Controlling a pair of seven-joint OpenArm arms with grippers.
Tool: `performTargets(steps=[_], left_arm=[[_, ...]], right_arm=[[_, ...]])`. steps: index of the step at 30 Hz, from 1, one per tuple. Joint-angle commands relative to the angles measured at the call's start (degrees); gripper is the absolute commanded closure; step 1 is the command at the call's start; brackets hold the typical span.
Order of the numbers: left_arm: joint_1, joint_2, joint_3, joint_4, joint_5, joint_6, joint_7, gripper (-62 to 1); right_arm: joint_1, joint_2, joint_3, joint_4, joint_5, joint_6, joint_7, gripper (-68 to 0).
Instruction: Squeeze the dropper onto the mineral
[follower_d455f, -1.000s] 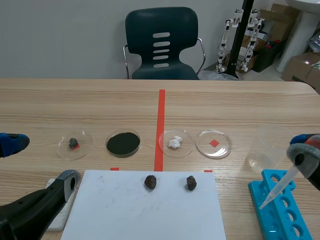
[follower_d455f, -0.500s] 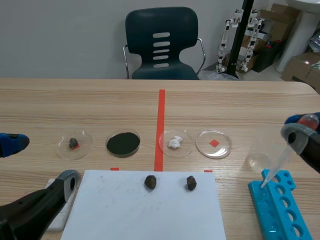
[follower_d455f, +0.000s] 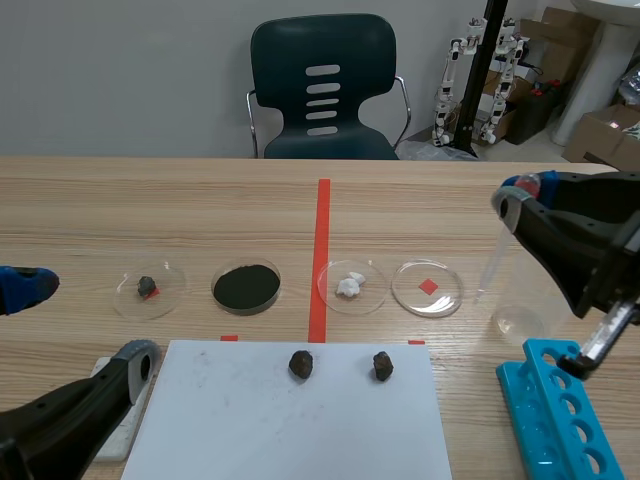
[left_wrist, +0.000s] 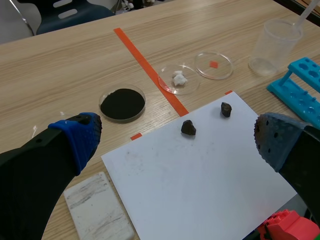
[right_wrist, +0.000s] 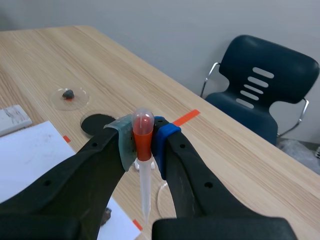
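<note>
Two dark mineral lumps (follower_d455f: 301, 363) (follower_d455f: 381, 365) lie on the white paper sheet (follower_d455f: 250, 440); the left wrist view shows them as well (left_wrist: 188, 128) (left_wrist: 226, 109). My right gripper (follower_d455f: 515, 195) is raised at the right and shut on a dropper (follower_d455f: 490, 265) with a red bulb. The dropper's tip hangs in the air beyond and left of the clear plastic cup (follower_d455f: 522, 300). In the right wrist view the dropper (right_wrist: 144, 175) stands upright between the pads of my right gripper (right_wrist: 144, 140). My left gripper (follower_d455f: 80, 322) is open, low at the left, with nothing in it.
Several petri dishes stand in a row: one with a dark chip (follower_d455f: 148, 289), one with black powder (follower_d455f: 246, 287), one with white bits (follower_d455f: 351, 285), one over a red mark (follower_d455f: 428, 287). A blue tube rack (follower_d455f: 555, 415) sits front right, a white block (left_wrist: 97, 212) front left.
My right gripper has moved the dropper away from the blue rack and carried it leftward past the plastic cup. The left arm has not moved.
</note>
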Motion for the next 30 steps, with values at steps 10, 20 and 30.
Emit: performTargets(steps=[10, 20, 30], left_arm=[[0.15, 0.26, 0.26, 0.35, -0.57, -0.13, -0.81, -62.3], [0.15, 0.26, 0.26, 0.35, -0.57, -0.13, -0.81, -62.3], [0.15, 0.26, 0.26, 0.35, -0.57, -0.13, -0.81, -62.3]], right_arm=[[21.05, -1.33, -15.19, -15.26, 0.26, -9.38, 0.26, -6.4], [32.79, -5.90, -26.69, -28.17, -0.48, -21.38, 0.28, -6.4], [36.28, -8.39, -34.18, -32.70, -1.36, -27.91, 0.50, -6.4]])
